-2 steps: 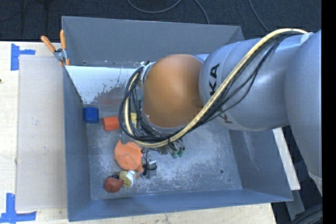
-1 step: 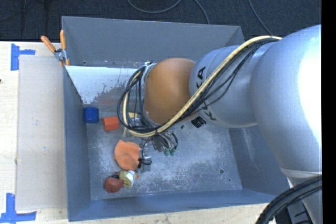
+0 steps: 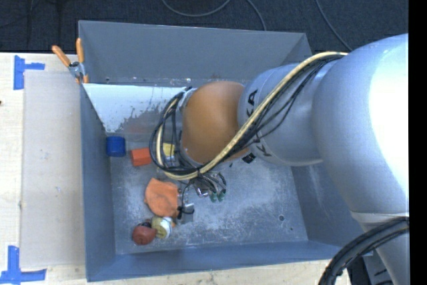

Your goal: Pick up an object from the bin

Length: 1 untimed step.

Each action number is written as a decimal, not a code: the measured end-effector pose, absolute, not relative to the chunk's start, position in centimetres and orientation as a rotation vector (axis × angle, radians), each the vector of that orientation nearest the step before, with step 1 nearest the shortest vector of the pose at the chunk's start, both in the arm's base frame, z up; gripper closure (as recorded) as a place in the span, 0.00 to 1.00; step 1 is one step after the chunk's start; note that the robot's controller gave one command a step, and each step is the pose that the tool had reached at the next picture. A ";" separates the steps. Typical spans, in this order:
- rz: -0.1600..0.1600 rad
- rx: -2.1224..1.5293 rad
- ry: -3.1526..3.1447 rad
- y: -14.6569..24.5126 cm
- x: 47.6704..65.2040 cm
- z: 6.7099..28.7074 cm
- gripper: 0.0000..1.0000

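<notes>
Hovering beside flat orange lump [image 3: 160, 195], left-centre of bin [image 3: 200, 47]: end effector [image 3: 185, 205], open or closed cannot tell | red ball [image 3: 142, 234] near front wall | blue block [image 3: 115, 146] by left wall | bare floor rightward | arm lettering partly cable-covered

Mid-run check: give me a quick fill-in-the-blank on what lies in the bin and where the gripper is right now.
The cube near the left wall of the bin is ___. The small block just right of it is ___. The gripper sits on the ___ side of the soft orange lump. The dark round thing by the front wall is ___.
Missing words: blue; orange; right; red.
</notes>
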<state>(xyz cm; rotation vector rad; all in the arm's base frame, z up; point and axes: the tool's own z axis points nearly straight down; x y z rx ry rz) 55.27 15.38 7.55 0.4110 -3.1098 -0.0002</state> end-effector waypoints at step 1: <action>-0.001 0.006 -3.139 15.1 54.5 7.0 1.00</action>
